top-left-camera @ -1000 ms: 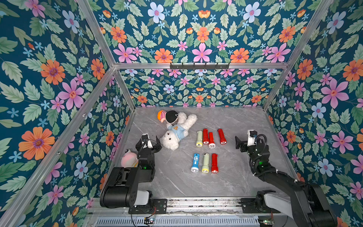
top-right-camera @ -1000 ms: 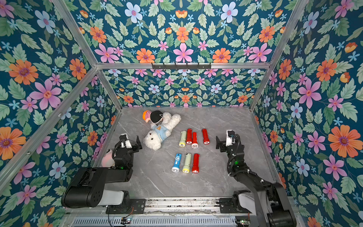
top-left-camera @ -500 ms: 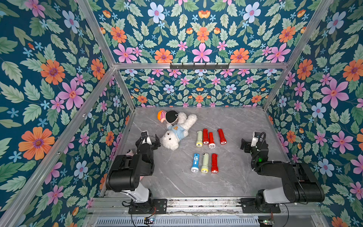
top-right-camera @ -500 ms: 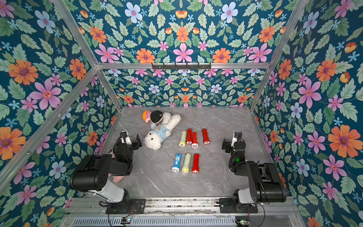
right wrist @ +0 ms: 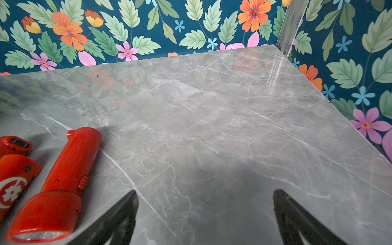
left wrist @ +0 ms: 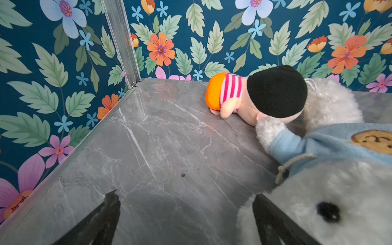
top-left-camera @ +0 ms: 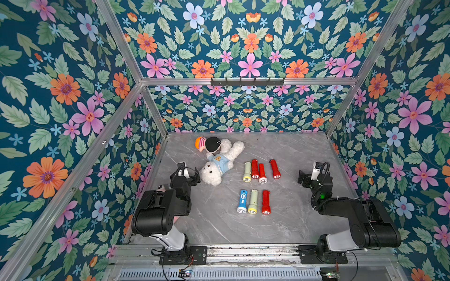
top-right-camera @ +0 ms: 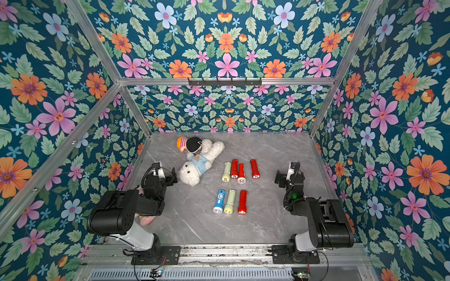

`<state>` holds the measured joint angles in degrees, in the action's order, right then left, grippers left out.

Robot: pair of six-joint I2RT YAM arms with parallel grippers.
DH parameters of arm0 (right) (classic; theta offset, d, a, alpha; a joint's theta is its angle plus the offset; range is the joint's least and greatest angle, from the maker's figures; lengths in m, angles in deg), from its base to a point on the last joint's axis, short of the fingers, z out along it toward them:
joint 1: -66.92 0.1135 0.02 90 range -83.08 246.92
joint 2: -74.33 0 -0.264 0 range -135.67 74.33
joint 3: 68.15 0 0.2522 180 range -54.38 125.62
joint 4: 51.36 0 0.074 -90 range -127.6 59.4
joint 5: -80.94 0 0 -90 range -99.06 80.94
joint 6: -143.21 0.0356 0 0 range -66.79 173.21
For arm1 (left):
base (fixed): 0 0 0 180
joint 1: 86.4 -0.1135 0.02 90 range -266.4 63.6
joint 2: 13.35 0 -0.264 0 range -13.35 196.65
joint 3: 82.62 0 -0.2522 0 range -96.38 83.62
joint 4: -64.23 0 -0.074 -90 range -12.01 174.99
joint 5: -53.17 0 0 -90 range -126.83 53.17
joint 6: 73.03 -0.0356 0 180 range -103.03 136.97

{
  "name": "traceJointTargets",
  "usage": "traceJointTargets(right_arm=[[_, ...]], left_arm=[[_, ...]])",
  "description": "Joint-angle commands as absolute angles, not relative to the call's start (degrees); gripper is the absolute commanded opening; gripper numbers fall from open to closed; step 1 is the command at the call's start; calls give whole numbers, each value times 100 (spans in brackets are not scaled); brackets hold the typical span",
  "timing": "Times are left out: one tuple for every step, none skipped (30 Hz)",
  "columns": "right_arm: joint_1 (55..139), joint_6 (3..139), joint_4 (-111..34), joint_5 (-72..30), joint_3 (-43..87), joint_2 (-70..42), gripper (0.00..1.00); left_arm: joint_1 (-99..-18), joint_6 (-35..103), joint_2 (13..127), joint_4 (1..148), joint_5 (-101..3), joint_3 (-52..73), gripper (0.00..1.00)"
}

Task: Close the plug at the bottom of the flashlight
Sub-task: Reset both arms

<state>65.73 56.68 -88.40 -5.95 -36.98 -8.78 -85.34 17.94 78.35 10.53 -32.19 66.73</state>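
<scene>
Standby before any reach — left gripper (left wrist: 185,195), right gripper (right wrist: 205,192) wide, empty, apart from flashlights (top-left-camera: 252,201) — calls for reaching one's bottom end.

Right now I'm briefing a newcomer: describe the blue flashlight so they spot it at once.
On the grey marble tabletop, flashlights lie in two rows beside the white plush dog. In the row of three, take the end one on the dog's side: the only blue flashlight.
</scene>
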Motion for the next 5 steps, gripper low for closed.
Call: traceJointTargets(right_arm=[[6572, 5672, -9060, -618, -3690, -890, 99], [6572, 5672, -9039, -616, -3683, -884, 99], [6573, 5668, -9045, -616, -3689, -881, 99], [6569, 5671, -9040, -616, -3683, -884, 99], [6578, 5666, -9043, -618, -3689, -881, 99]], left_arm=[[-8543, 1713, 7833, 938, -3199, 6669, 100], [-8534, 1741, 7846, 904, -3091, 6683, 100], [-8534, 1767, 7838, 890, -3041, 6684, 100], [-8530, 1754, 7834, 894, -3033, 6690, 100], [-8518, 1749, 7835, 903, -3013, 6687, 100]])
